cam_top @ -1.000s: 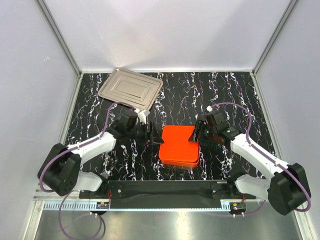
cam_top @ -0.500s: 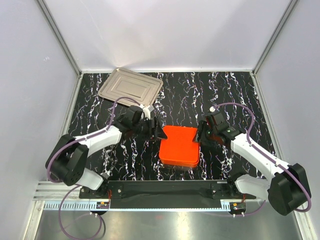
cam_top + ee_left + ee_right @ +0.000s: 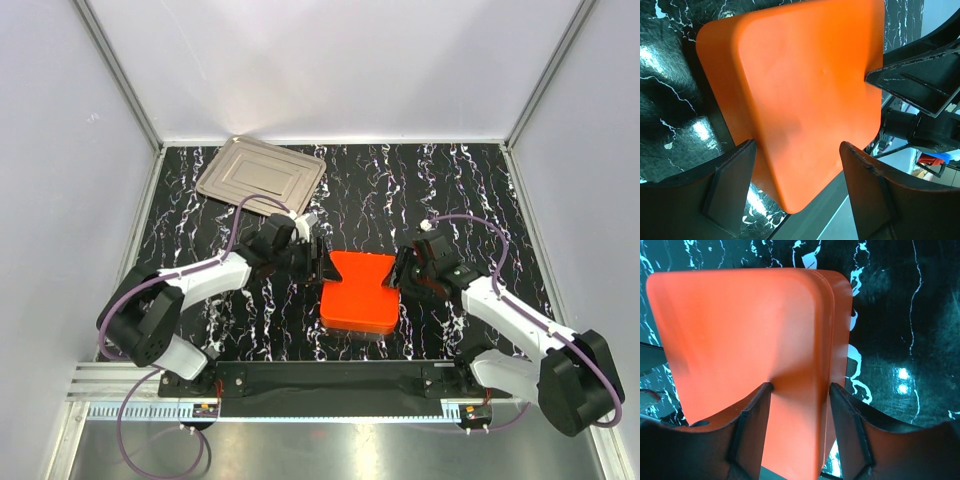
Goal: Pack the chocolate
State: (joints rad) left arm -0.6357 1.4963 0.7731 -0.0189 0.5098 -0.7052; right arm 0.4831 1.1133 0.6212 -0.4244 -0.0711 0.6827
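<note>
The left gripper (image 3: 797,150) and right gripper (image 3: 800,390) each stand half open, gripping nothing, an edge of the closed orange box (image 3: 358,290) between the jaws. No chocolate shows, so it is presumably inside; press both sides evenly so the box stays square

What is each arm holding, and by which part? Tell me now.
The left gripper straddles the left edge of the orange box, the right gripper its right edge; whether either's fingers clamp it cannot be told.
</note>
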